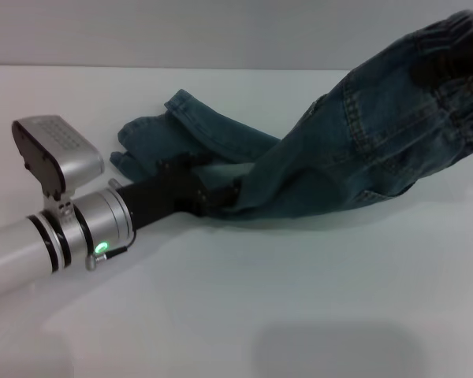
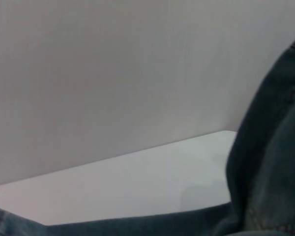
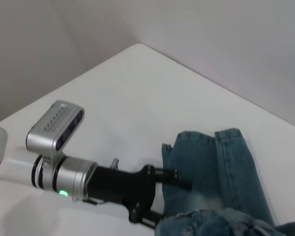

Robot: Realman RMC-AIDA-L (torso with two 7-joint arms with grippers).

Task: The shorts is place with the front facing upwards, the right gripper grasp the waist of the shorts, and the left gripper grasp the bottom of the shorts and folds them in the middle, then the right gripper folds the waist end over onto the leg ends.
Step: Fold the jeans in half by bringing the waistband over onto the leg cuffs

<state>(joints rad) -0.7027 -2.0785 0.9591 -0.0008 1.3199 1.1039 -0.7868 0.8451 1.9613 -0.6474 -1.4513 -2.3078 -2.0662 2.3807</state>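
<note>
The white table (image 1: 315,299) carries the whole scene, and across it lies the pair of denim shorts (image 1: 355,150), its long axis running from the leg ends beyond the left gripper up to the waist at the right gripper. The waist end (image 1: 449,71) hangs well off the table; in the head view the right gripper (image 1: 445,59) shows only as a dark shape buried in the gathered waistband, clenched on that waist, presumably so the garment can be carried over and doubled. From there the cloth slopes down toward the left gripper (image 1: 221,198), which lies low on the table at the near edge of the fabric, its dark fingers reaching into the fold where the raised part meets the flat part; I cannot tell whether it pinches the denim or merely rests against it. Just beyond that gripper the two leg ends (image 1: 162,138) lie flat and side by side, hems pointing away from the waist, which fits the shorts already being halved lengthwise. The left arm's silver wrist, with its green light (image 1: 101,248), trails back from the gripper. Judging by the lifted waist, the step in hand is bringing it over onto the legs.
</note>
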